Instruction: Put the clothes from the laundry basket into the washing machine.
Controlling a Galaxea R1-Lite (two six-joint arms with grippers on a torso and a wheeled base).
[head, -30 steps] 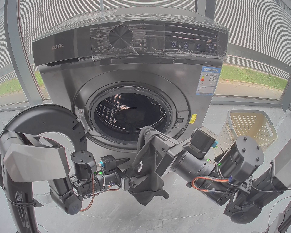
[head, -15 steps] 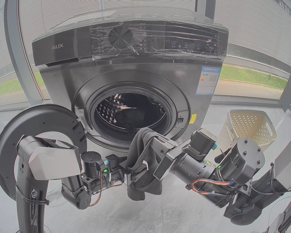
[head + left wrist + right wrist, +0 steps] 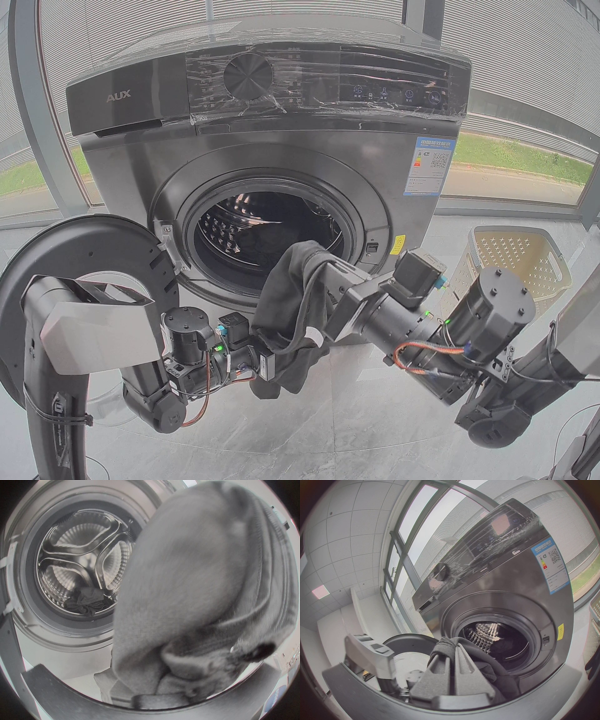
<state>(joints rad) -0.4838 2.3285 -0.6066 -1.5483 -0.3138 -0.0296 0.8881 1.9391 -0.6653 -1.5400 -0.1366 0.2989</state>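
Note:
A dark grey garment point(image 3: 290, 294) hangs just in front of the washing machine's point(image 3: 269, 125) open drum point(image 3: 269, 234), at its lower rim. My right gripper point(image 3: 325, 265) is shut on the garment's top edge, and its closed fingers point(image 3: 468, 670) pinch the cloth point(image 3: 484, 664). My left gripper point(image 3: 272, 369) sits lower, buried in the garment's bottom folds and shut on them. In the left wrist view the garment point(image 3: 193, 589) covers the fingers. Another dark piece of clothing point(image 3: 84, 600) lies inside the drum point(image 3: 81, 561). The beige laundry basket point(image 3: 519, 262) stands to the right of the machine.
The round machine door point(image 3: 81, 250) stands swung open on the left, close behind my left arm. Grey floor tiles point(image 3: 350, 425) lie in front of the machine. Windows run behind it.
Both arms have raised the garment and carried it closer to the drum opening. Its hanging tail now sits higher, and the left arm has shifted right beneath it.

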